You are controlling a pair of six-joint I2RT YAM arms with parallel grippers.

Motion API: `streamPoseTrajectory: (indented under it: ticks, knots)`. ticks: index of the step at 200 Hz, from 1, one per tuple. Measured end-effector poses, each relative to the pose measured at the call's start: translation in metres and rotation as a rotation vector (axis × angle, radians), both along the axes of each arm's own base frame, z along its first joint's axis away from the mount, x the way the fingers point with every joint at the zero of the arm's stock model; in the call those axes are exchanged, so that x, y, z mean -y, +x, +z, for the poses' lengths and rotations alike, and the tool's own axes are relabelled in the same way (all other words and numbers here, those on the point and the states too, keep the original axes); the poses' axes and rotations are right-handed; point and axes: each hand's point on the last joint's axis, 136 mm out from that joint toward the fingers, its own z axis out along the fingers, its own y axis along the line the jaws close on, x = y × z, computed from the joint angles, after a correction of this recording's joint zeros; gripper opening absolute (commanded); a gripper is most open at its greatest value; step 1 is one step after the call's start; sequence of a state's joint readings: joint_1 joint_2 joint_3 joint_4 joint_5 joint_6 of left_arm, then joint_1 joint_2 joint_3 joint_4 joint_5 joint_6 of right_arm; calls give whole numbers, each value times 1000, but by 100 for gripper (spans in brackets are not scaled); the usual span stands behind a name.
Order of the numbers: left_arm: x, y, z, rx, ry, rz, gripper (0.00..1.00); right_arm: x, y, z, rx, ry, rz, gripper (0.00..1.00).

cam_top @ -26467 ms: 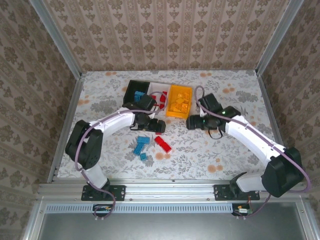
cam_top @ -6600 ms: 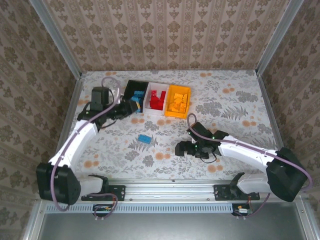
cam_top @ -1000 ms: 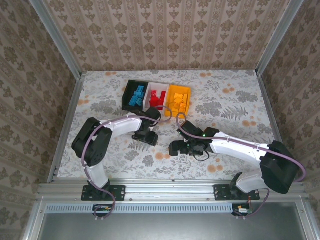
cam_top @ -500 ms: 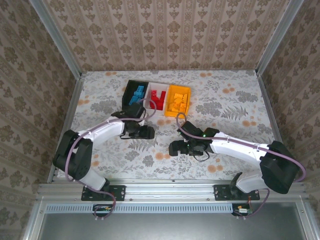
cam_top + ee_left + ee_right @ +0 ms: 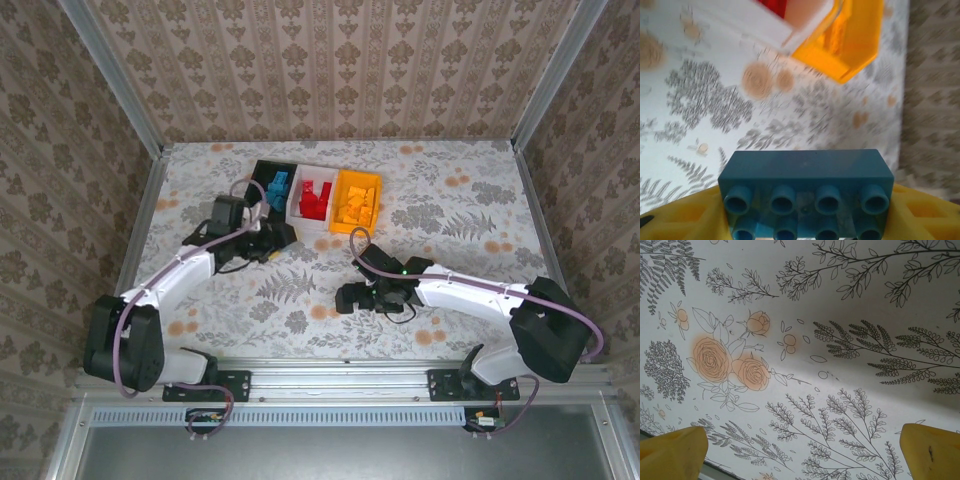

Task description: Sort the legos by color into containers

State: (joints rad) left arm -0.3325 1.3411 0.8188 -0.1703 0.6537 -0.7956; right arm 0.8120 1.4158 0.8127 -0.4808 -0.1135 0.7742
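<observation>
Since half a second back left gripper (image 5: 272, 238) has swung off mid-table toward the bins, right gripper (image 5: 345, 298) unmoved

Nearest the bases: right gripper, two yellow fingers (image 5: 932, 452) spread wide, nothing between, low over floral-print tablecloth (image 5: 460, 190)

Left gripper clamps one blue rectangular plastic brick (image 5: 807, 192), 2x4, eight hollow round studs, just short of the bins

Far: three joined open plastic bins. Black bin (image 5: 268, 165) has blue bricks (image 5: 275, 188), white bin (image 5: 324, 171) red bricks (image 5: 315, 197), orange-yellow bin (image 5: 352, 229) orange-yellow bricks (image 5: 358, 205); piles too jumbled to count
</observation>
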Motion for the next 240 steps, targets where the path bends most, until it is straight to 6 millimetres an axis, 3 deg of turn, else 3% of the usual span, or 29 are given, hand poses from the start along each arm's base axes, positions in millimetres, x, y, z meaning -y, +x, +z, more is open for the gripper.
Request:
streamPoseTrajectory:
  ticks: [21,62,89,123,166,202,240]
  knots:
    - [-7,20,25,5,-97,60,60,-1,1,0,2,6,-7,100]
    - [-14,79,95,81,-271,132,60,-1,1,0,1,8,-12,100]
    - [-23,115,115,87,-344,187,60,-1,0,-1,-2,6,-12,100]
    - [-35,158,102,32,-363,249,59,0,-1,-1,-3,5,-12,100]
    - [-52,215,60,-43,-253,294,59,0,0,-1,-3,5,-11,100]
    - [-54,224,30,-94,-170,290,59,-5,4,8,14,14,-1,100]
    - [-57,224,-1,-146,-80,279,59,-14,18,36,80,49,33,100]
